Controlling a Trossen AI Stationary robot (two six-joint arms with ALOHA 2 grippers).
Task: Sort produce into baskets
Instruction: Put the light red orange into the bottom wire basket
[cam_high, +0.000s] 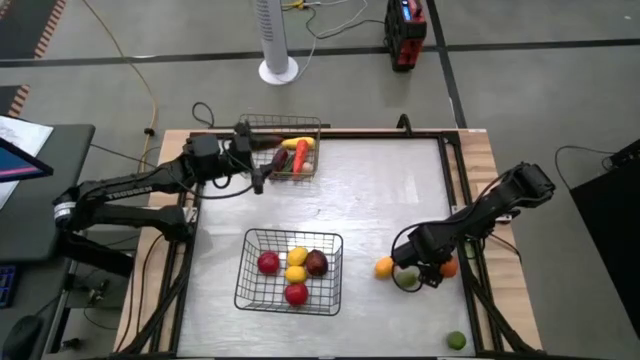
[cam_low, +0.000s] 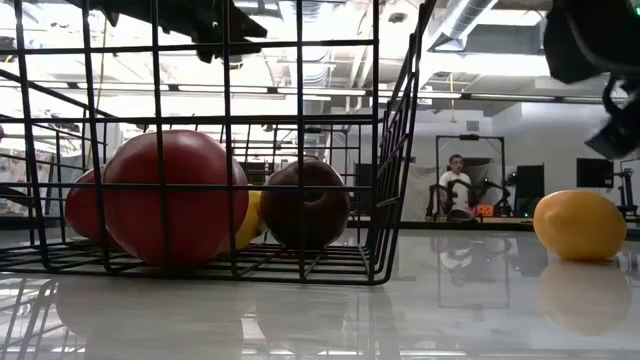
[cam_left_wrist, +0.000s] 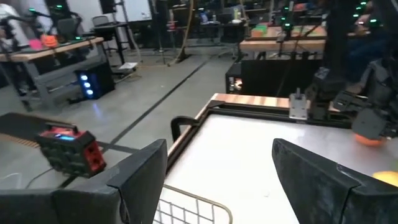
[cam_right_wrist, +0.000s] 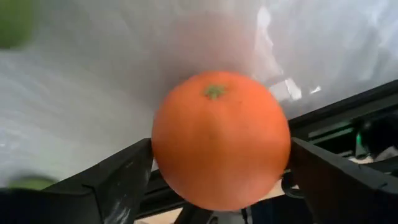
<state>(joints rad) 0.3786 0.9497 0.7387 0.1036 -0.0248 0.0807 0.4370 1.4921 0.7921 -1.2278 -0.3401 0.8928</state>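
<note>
The right gripper (cam_high: 437, 270) sits low over the table (cam_high: 380, 190) near its right edge. In the right wrist view its two fingers (cam_right_wrist: 118, 180) stand spread on either side of an orange (cam_right_wrist: 221, 140). Whether the pads touch the fruit cannot be told, nor whether it rests on the table or is lifted.

Just beside this gripper lie an orange-yellow fruit (cam_high: 384, 267) to its left and a green fruit (cam_high: 406, 279) partly under the gripper. A second green fruit (cam_high: 456, 341) lies alone near the table's front right corner, well apart from the rest.

The left gripper (cam_high: 262, 172) hovers at the far basket (cam_high: 300, 125), at the table's back edge. In the left wrist view its fingers (cam_left_wrist: 146, 177) are spread apart with nothing between them, and the wire rim shows below them. This basket holds long pieces: a yellow one (cam_high: 296, 144), a red one (cam_high: 300, 158) and a dark red one (cam_high: 279, 158).

The near basket (cam_high: 255, 290) stands at front centre of the table. It holds round pieces: two red (cam_high: 268, 263), two yellow (cam_high: 297, 259) and one dark red (cam_high: 316, 263). In the low view the red and dark red pieces fill its wire wall, with the orange-yellow fruit outside to the right.

A person (cam_low: 457, 185) sits far back in the room.
</note>
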